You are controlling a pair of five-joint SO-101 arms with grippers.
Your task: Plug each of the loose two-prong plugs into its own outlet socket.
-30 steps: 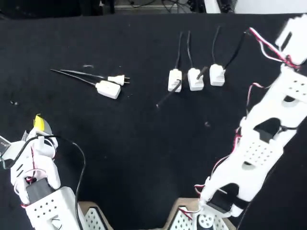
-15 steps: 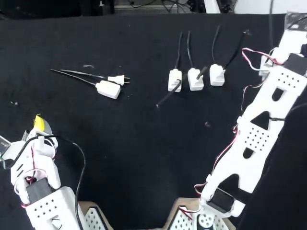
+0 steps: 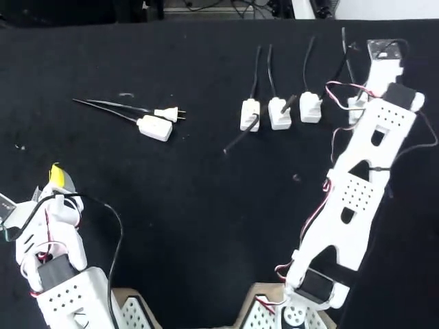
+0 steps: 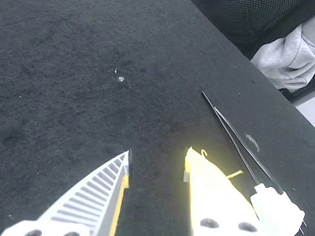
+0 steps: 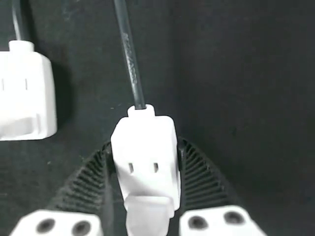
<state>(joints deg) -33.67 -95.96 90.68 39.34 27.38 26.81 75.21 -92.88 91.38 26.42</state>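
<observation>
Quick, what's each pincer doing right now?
Left pincer: open, holding nothing.
Right pincer: closed on a white outlet socket.

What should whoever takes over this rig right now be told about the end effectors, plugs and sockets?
Left end effector: open and empty, low over the table at the near left.
Right end effector: shut on a white outlet socket at the far right; the socket has a plug seated.
Two-prong plug: loose on the table with its prongs bare, beside a second socket.
Three white corded connectors lie in a row mid-table.
Done: the three in the row and the held socket each have a plug seated.
Left: the loose plug needs a socket.
</observation>
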